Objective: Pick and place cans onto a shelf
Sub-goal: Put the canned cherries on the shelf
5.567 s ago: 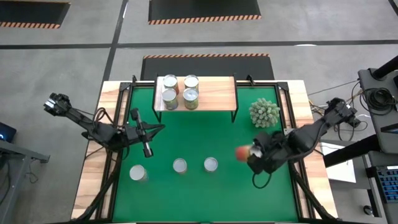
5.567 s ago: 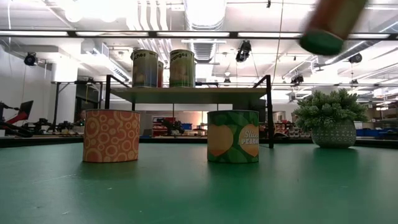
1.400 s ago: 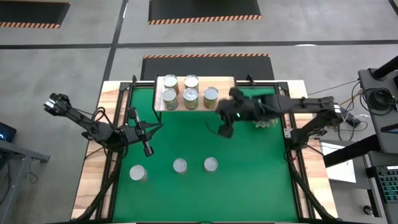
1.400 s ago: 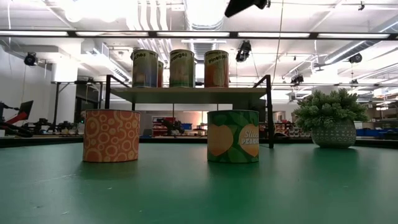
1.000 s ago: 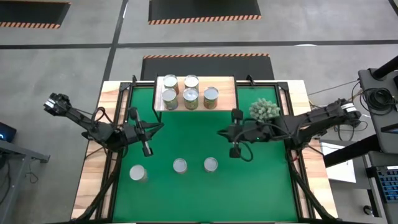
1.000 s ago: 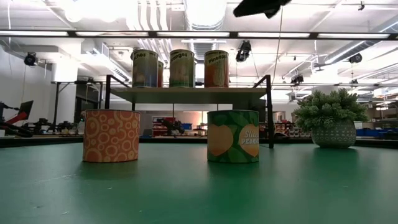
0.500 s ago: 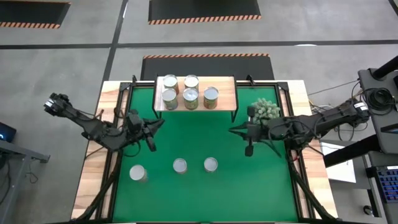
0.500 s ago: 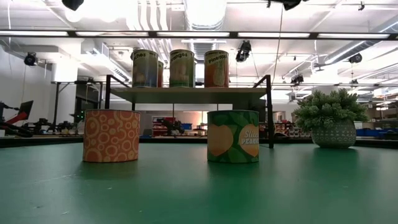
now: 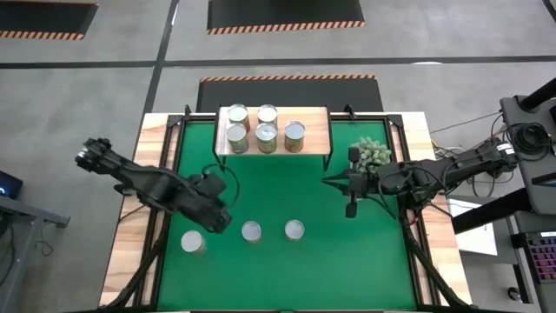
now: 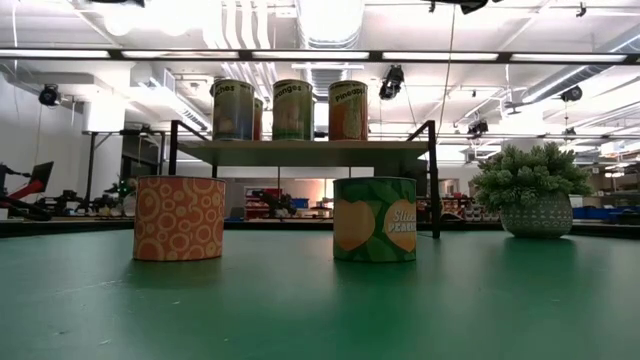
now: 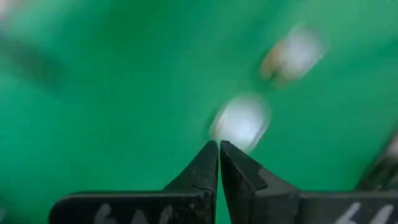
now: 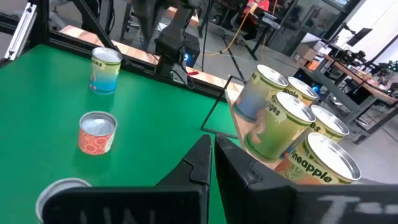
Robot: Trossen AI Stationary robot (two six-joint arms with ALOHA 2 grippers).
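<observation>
Several cans [image 9: 267,134] stand upright on the light-wood shelf [image 9: 313,130] at the far side of the green mat. Three more cans stand on the mat near its front: one at the left [image 9: 192,243], one in the middle [image 9: 251,231], one to its right [image 9: 294,229]. My left gripper [image 9: 221,222] is shut, points steeply down and hovers above the mat between the left and middle cans; its wrist view shows blurred can tops [image 11: 241,121] below its shut fingertips [image 11: 219,144]. My right gripper [image 9: 325,181] is shut, held level in the air right of centre, pointing toward the table's left.
A spiky pale-green plant [image 9: 369,153] in a pot stands at the mat's far right, just behind my right arm. Black frame rails [image 9: 168,165] run along the mat's sides. Bare mat [image 9: 278,187] lies between the shelf and the three front cans.
My left gripper has swung toward the near side and come lower, rolling as it went. My right gripper has risen and moved a little left and toward the far side. The left stays shut; the right has set a can on the shelf and closed.
</observation>
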